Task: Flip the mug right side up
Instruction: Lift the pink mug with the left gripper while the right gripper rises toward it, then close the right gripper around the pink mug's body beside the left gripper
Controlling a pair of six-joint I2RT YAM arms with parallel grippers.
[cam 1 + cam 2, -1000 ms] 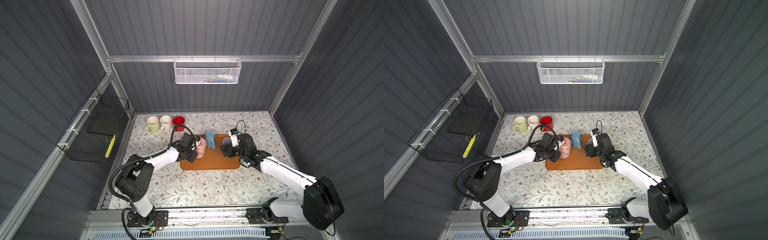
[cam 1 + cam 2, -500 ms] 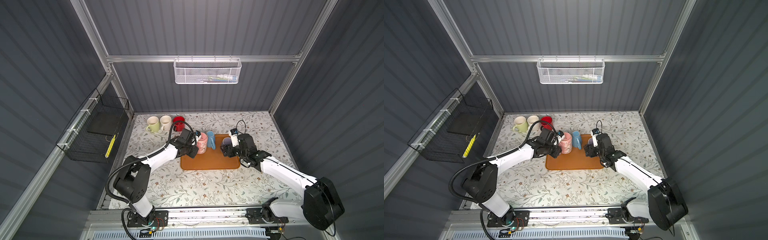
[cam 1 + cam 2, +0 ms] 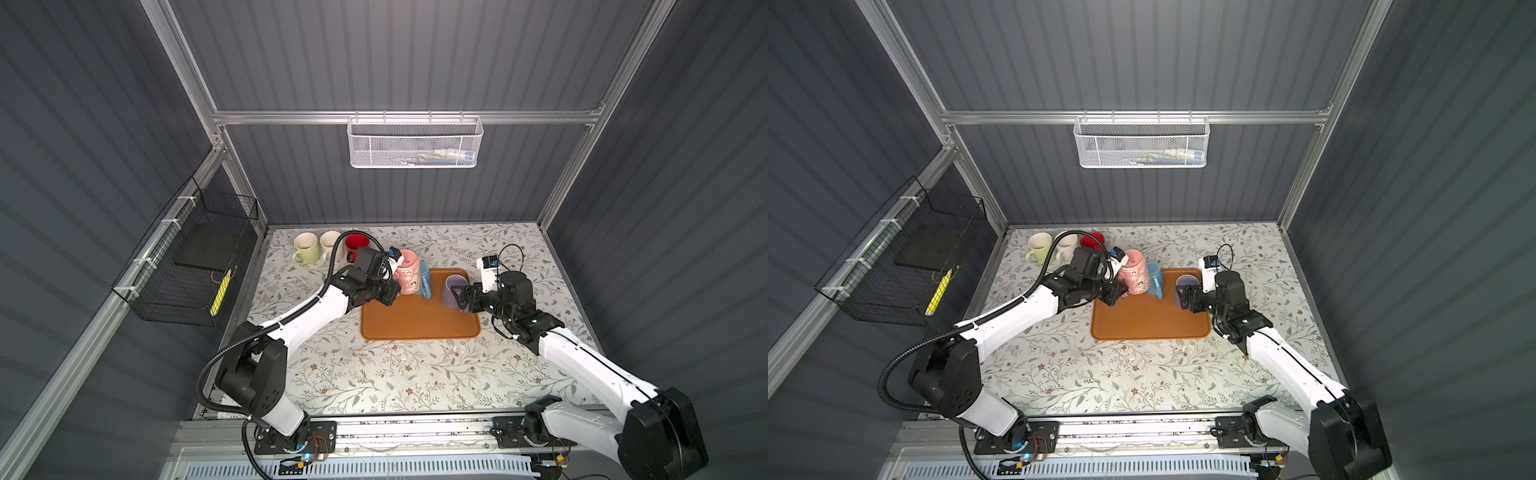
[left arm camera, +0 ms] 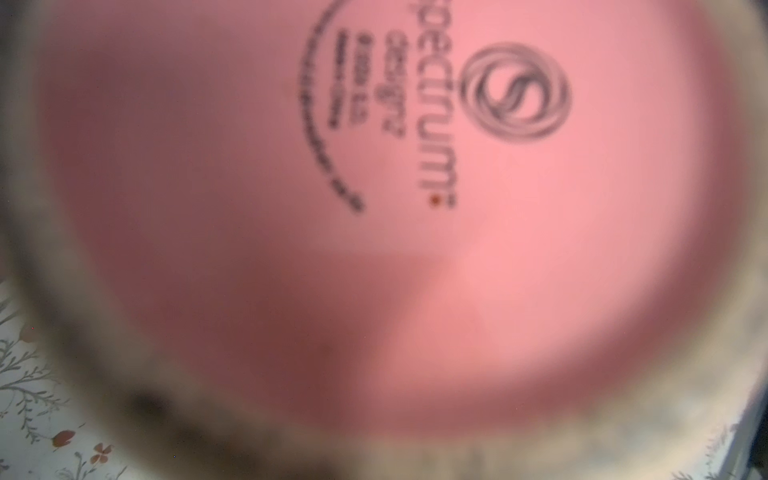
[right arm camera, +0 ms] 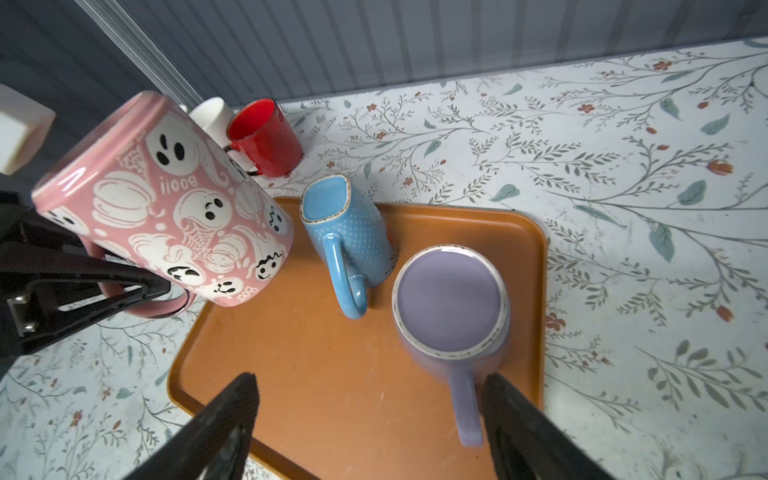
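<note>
My left hand [image 5: 158, 286] is clenched on the handle of the pink mug [image 5: 166, 208], the 1 with ghosts and pumpkins, and I hold it clear of the counter [image 3: 395, 374]. In both top views it hangs over the far left corner of the orange tray [image 3: 415, 320]. It is close to the blue mug [image 3: 424, 282], and my right wrist view shows a narrow gap between them. The pink mug is tilted, neither upside down nor upright. Its printed base fills my left wrist view, blurred and very near. From my right wrist I see the base end higher than the mouth end.

My right hand [image 5: 370, 384] is released, its 2 fingers [image 5: 220, 432] spread wide and well above the tray, holding nothing. The handle of the purple mug [image 5: 449, 299] lies just beside 1 finger, and I cannot tell whether they touch. The purple mug stands base up on the tray near its far right corner. The blue mug also stands base up on the tray, between the pink mug and the purple mug.

3 more mugs stand mouth up in a row on the counter at its far left corner. They are a red mug [image 3: 357, 243], nearest the tray, then a white mug [image 3: 331, 245] and a light green mug [image 3: 307, 249].
</note>
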